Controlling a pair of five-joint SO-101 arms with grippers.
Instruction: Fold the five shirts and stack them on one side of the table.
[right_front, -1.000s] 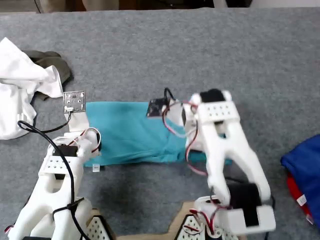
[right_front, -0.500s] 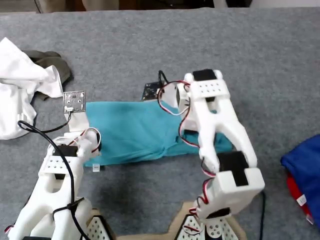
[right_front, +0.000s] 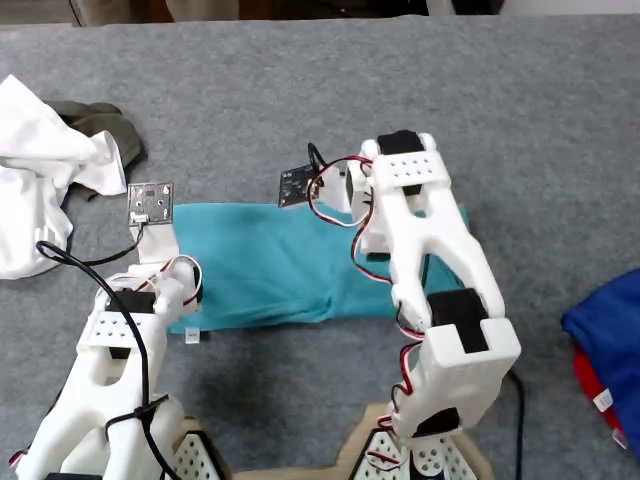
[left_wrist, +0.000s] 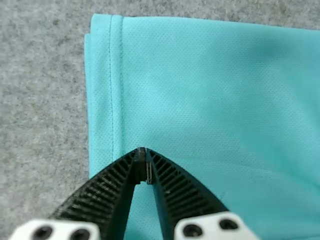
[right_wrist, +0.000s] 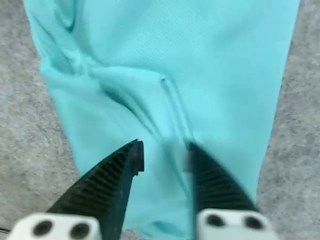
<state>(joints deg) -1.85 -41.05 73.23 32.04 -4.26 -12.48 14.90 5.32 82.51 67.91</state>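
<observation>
The right gripper, jaws apart, has advanced from the near edge to the middle of the flat teal mesh shirt at the centre of the grey carpeted table, smoothing its right end. The left gripper, closed, apparently pins the left hem. Folding can proceed.

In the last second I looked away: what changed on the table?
The right gripper travelled away from the near edge to the middle of the teal shirt, jaws shut at first and now opening, and the shirt's near right corner drew in. The left gripper stayed put, jaws shut at the shirt's left edge; the white shirt and blue shirt did not move.
</observation>
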